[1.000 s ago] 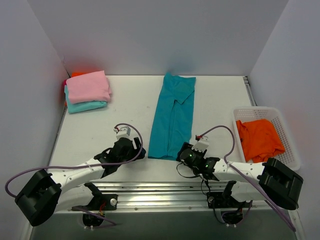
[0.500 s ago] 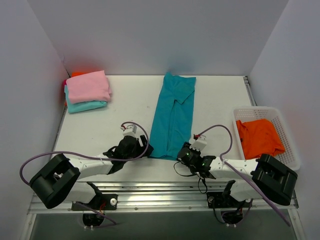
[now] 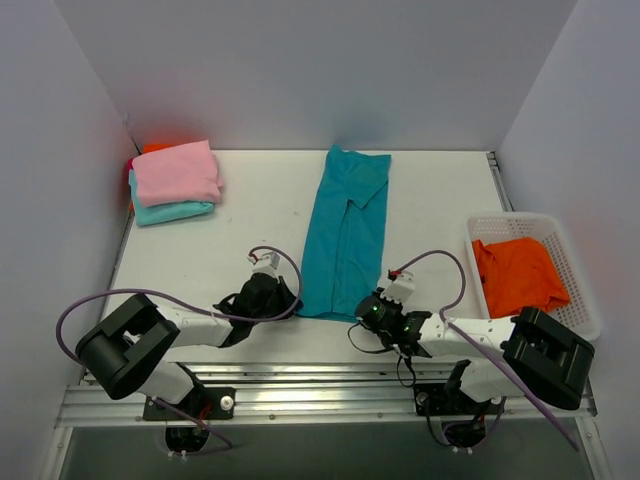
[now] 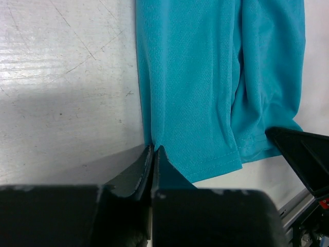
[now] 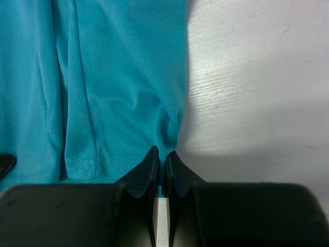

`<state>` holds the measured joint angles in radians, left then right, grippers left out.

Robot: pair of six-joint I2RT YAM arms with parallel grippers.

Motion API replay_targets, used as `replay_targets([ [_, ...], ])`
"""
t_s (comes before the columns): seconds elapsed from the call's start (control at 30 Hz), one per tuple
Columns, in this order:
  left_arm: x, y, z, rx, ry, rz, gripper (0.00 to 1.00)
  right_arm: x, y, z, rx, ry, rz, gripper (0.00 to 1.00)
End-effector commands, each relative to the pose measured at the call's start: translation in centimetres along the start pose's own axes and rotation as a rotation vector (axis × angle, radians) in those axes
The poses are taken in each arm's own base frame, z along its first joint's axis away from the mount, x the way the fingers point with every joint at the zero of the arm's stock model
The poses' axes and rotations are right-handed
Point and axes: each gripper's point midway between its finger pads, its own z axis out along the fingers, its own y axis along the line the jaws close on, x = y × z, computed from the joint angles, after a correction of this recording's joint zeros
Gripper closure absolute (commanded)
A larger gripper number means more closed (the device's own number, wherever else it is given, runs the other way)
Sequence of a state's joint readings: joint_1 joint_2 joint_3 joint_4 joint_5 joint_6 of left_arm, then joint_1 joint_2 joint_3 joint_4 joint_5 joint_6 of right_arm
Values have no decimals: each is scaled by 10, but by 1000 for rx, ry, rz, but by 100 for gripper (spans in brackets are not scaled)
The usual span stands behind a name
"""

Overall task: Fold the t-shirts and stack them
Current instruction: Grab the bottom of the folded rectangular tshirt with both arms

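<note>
Jaws on both sides are clamped on the near hem of the teal shirt (image 3: 345, 235): the left gripper (image 3: 288, 300) pinches its near left corner and the right gripper (image 3: 368, 312) its near right corner. Each wrist view shows the black fingers pressed together with a fold of teal cloth caught between them, and the fabric puckers where the right gripper (image 5: 162, 153) bites.

The white table (image 3: 250, 240) carries everything. The teal shirt lies at its middle as a long narrow strip, folded lengthwise and running from the far edge down to the two grippers, with a sleeve folded over near the far end.

At the right edge sits a white mesh basket (image 3: 575, 270) with the orange shirt (image 3: 515, 275) crumpled inside it.

In the far left corner the pink shirt (image 3: 175, 172) rests folded on the folded aqua shirt (image 3: 170, 212).

In the left wrist view the left gripper (image 4: 154, 149) holds the hem right at the table surface, with a dark fingertip of the other gripper at the right edge.
</note>
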<state>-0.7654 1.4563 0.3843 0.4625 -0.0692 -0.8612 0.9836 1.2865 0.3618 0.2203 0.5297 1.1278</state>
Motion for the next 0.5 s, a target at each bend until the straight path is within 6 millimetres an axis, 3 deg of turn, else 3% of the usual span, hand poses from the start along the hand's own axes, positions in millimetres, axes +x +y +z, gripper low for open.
replay_targets([
  [0.0, 3, -10, -4, 45, 10, 2, 98, 0, -12, -4, 31, -4, -10, 100],
  [0.07, 7, -9, -10, 40, 24, 2, 98, -2, -11, -11, 13, -6, -7, 100],
  [0.13, 3, -21, -23, 60, 5, 8, 98, -5, -4, -21, -26, -6, 15, 100],
  [0.17, 10, -15, -29, 22, 33, 17, 98, -4, -9, -25, -17, 2, 4, 100],
  [0.23, 7, -31, -46, 39, 17, 38, 98, -9, 0, -38, -64, 0, 37, 100],
  [0.27, 7, -26, -53, -7, 19, 51, 98, -4, -5, -43, -57, 14, 9, 100],
  [0.37, 1, -36, -77, 0, 1, 63, 98, -4, 1, -60, -86, 23, 15, 100],
  [0.47, -3, -38, -89, 6, -12, 58, 98, -9, 9, -74, -102, 16, 7, 100],
])
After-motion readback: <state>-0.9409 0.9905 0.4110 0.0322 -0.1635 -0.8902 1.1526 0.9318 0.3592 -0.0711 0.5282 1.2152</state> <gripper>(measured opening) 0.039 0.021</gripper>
